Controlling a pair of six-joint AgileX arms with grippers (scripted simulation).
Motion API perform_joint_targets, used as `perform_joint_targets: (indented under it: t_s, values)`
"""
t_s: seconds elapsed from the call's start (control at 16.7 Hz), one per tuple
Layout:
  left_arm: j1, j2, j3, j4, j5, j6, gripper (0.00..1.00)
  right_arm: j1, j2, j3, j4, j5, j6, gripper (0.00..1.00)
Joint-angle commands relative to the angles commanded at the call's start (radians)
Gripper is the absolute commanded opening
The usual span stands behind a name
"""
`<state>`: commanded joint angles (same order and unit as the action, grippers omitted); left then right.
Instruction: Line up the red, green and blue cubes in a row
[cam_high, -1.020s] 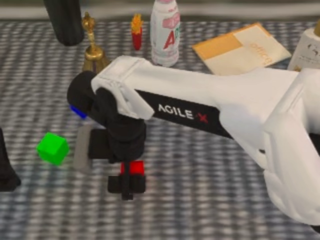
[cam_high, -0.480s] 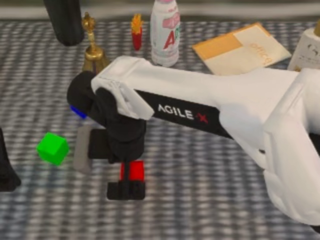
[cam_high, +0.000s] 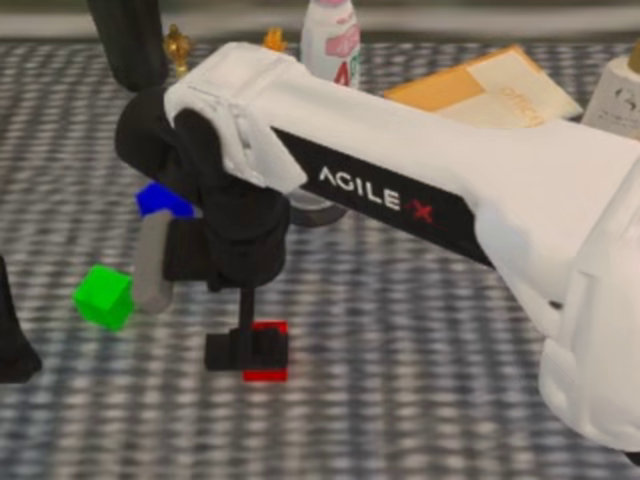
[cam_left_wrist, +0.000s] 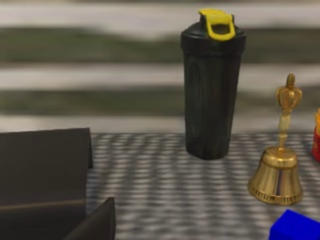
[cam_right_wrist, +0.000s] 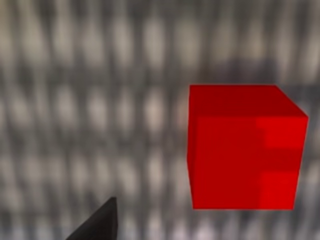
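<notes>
The red cube (cam_high: 266, 375) lies on the table in front of the middle, on the right side of the right wrist view (cam_right_wrist: 245, 150). My right gripper (cam_high: 247, 350) hovers just above it, open, one dark fingertip (cam_right_wrist: 100, 222) standing apart from the cube. The green cube (cam_high: 103, 296) rests to the left of it. The blue cube (cam_high: 160, 200) sits farther back, half hidden under the right arm, and one corner of it shows in the left wrist view (cam_left_wrist: 295, 227). My left gripper (cam_high: 8, 345) stays parked at the table's left edge, open and empty.
A black shaker bottle (cam_left_wrist: 212, 85) and a gold bell (cam_left_wrist: 276, 175) stand at the back left. Along the back edge are a fries toy (cam_high: 273, 40), a white bottle (cam_high: 330, 40), a tan booklet (cam_high: 500, 85) and a white container (cam_high: 620, 95).
My right gripper has let go of the red cube and risen; the cube stays on the table. The arm's rise hides the bell and uncovers more of the blue cube.
</notes>
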<state>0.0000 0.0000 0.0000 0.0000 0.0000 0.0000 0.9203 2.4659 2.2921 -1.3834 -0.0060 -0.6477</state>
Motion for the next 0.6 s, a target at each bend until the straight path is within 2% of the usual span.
perform_joint_targets:
  t_s: [0.3, 0.6]
  values:
    - [0.000, 0.000, 0.000, 0.000, 0.000, 0.000, 1.00, 0.001, -0.006, 0.035, -0.035, 0.001, 0.000, 1.00]
    - [-0.004, 0.047, 0.045, -0.033, -0.001, 0.008, 1.00, -0.029, -0.063, -0.018, 0.010, -0.004, 0.013, 1.00]
